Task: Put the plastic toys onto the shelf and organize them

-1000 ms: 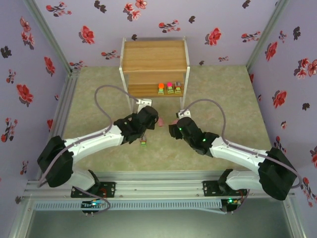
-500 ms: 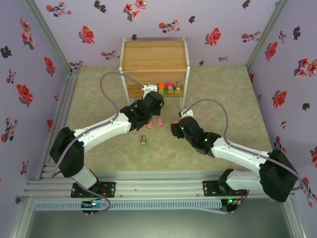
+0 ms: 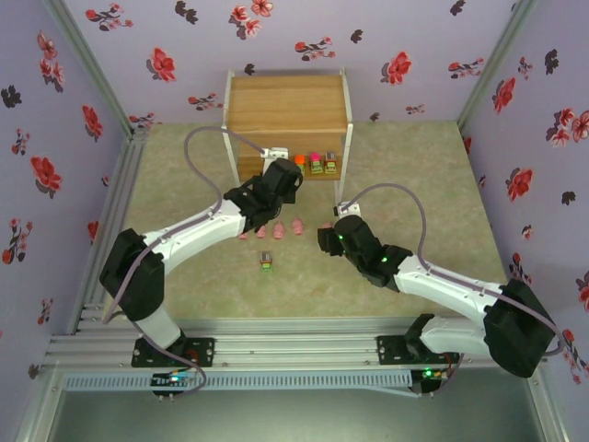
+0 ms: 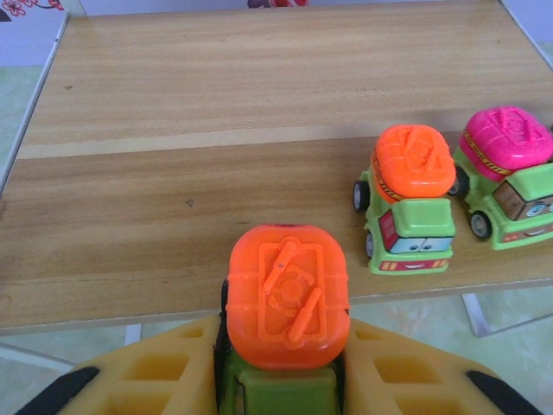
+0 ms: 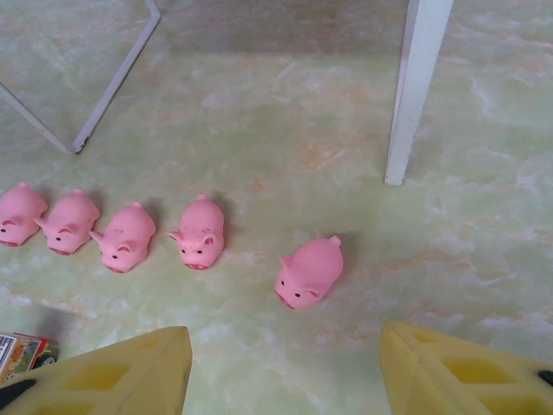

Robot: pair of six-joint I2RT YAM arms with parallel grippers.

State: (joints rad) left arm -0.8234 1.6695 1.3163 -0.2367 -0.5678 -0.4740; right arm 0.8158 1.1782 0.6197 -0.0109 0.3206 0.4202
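Note:
My left gripper [image 4: 285, 354] is shut on an orange-topped toy with a green base [image 4: 288, 294]. It holds the toy at the front edge of the shelf's lower tier [image 4: 173, 207], left of an orange-topped toy [image 4: 413, 199] and a pink-topped toy [image 4: 510, 173] standing there. From above, the left gripper [image 3: 279, 173] reaches into the wooden shelf [image 3: 287, 101]. My right gripper [image 5: 285, 363] is part open well above the floor, with the nearest pink pig [image 5: 309, 271] ahead of it. Another pig [image 5: 200, 232] stands in a row with others to the left.
A blocky toy with a green base [image 3: 266, 261] lies on the floor mat between the arms. A white shelf leg [image 5: 415, 95] stands beyond the pigs. Floral walls enclose the mat on three sides.
My left arm has swung forward from the mat's middle to the shelf's lower tier, carrying the orange-topped toy. The right arm has barely moved.

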